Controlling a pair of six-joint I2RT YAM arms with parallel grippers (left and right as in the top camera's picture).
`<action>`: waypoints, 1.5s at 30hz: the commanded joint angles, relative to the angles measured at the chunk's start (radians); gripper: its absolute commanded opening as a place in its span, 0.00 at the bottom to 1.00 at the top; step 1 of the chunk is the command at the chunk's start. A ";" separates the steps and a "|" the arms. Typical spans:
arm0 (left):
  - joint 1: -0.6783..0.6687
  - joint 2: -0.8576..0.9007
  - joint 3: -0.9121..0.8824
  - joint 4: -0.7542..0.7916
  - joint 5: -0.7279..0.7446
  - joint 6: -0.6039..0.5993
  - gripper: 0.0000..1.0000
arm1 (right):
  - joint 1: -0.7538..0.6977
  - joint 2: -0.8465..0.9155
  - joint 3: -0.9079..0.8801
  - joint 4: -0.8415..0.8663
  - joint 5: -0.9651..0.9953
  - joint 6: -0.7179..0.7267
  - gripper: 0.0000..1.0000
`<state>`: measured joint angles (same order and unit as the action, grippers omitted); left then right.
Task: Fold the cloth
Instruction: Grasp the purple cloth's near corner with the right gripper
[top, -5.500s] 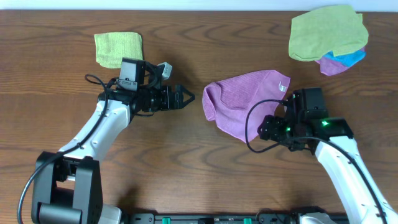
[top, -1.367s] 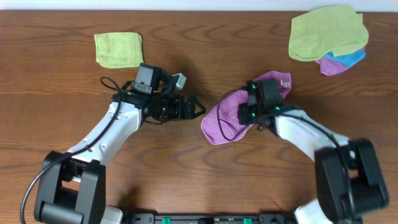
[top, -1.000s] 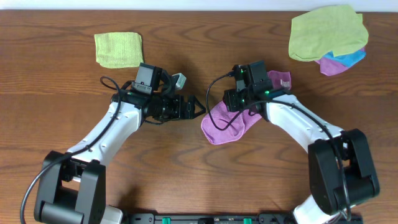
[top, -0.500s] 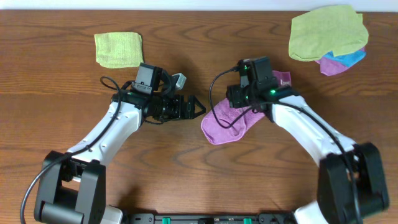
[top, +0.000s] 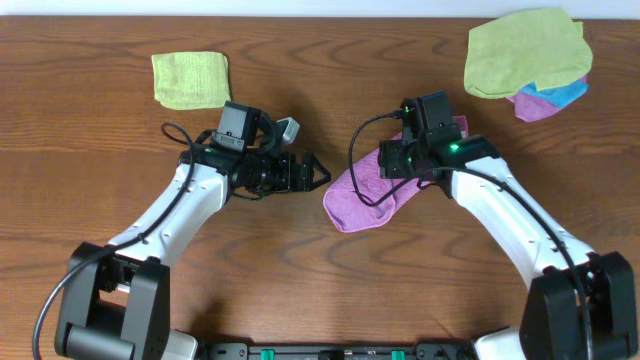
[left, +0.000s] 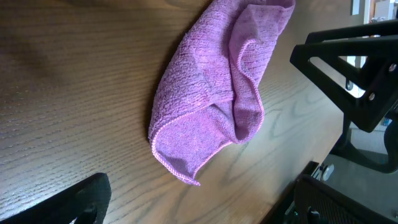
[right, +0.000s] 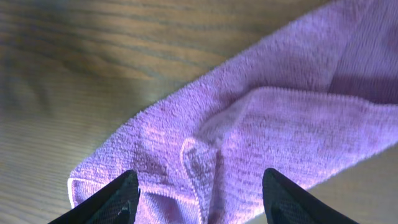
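Observation:
The light purple cloth (top: 365, 200) lies bunched and loosely folded over itself on the wooden table, running from lower left up under my right arm. It also shows in the left wrist view (left: 205, 106) and in the right wrist view (right: 267, 124). My right gripper (top: 386, 164) hovers over the cloth's upper part; its fingers (right: 199, 196) are spread open and hold nothing. My left gripper (top: 318, 172) is open and empty, just left of the cloth and apart from it, with its fingers (left: 199, 211) low in its own view. I cannot see the white tag.
A folded lime-green cloth (top: 190, 79) lies at the back left. At the back right is a pile: a lime-green cloth (top: 525, 50) over a blue one (top: 567, 93) and a purple corner (top: 535, 108).
The cloth, spread wider 5.5 s ago, has been dragged left and folded over itself by my right gripper. That gripper has since let go and still hovers over the cloth. My left arm has moved a little to the right.

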<state>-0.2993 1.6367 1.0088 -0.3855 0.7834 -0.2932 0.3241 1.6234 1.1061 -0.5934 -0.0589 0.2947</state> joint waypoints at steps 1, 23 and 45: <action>-0.002 0.011 0.023 -0.003 -0.005 -0.002 0.95 | -0.001 0.027 0.008 -0.018 0.010 0.093 0.64; -0.002 0.011 0.023 -0.003 -0.008 -0.002 0.95 | -0.001 0.213 0.008 0.129 -0.026 0.237 0.59; -0.003 0.011 0.023 -0.003 -0.005 -0.084 0.95 | -0.003 0.043 0.008 0.009 0.091 0.185 0.01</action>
<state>-0.2993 1.6367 1.0092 -0.3859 0.7788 -0.3267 0.3241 1.7409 1.1061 -0.5640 -0.0273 0.5083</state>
